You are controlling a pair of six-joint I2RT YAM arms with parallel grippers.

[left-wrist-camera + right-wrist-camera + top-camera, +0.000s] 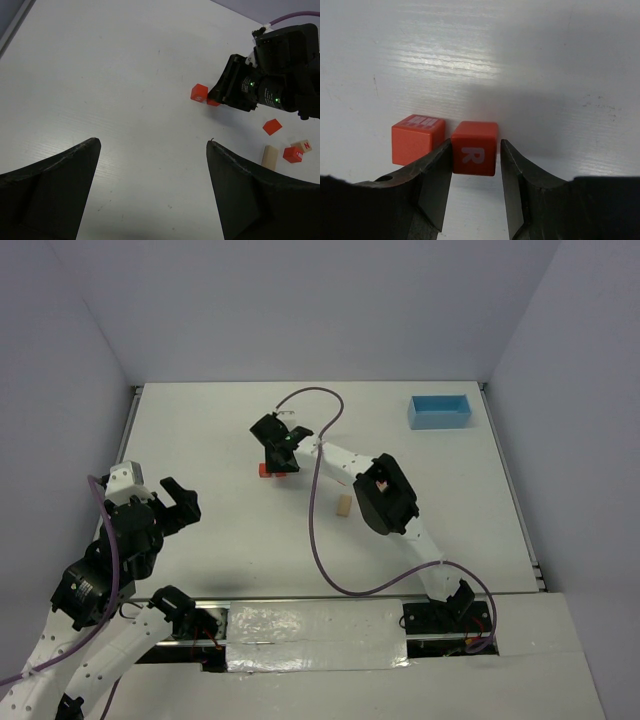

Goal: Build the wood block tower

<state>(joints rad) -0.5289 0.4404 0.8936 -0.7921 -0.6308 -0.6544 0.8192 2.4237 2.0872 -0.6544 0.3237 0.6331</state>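
right hand (475, 147) straddles red R cube (474, 155), jaws slightly apart from it | second red cube (417, 139) just beside it, both flat on surface (530, 50), mid-surface | left hand (152, 142) spread wide, empty

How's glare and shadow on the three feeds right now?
Right wrist: glare streaks the table beyond the R cube, which is sharp though shadowed; left wrist: its fingers are dark, cubes crisp; top external: shiny strip by the bases glares.
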